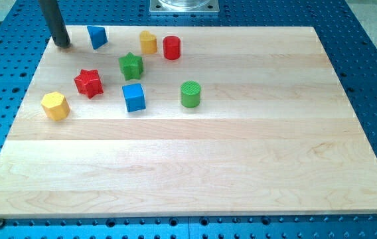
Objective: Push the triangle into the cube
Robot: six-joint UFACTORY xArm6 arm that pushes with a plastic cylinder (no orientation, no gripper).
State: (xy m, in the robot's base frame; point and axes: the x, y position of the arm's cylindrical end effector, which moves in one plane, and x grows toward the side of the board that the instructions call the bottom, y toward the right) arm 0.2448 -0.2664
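Observation:
The blue triangle (pixel 97 36) stands near the board's top left edge. The blue cube (pixel 134 97) lies lower and to the right, below the green star (pixel 131 66). My tip (pixel 62 45) rests on the board just left of the blue triangle, a short gap apart from it, at the view's top left. The green star sits between the triangle and the cube.
A red star (pixel 88 83) and a yellow hexagon block (pixel 55 105) lie at the left. A yellow block (pixel 149 42) and a red cylinder (pixel 171 48) sit near the top. A green cylinder (pixel 190 94) is right of the cube. The wooden board (pixel 241 166) lies on a blue perforated table.

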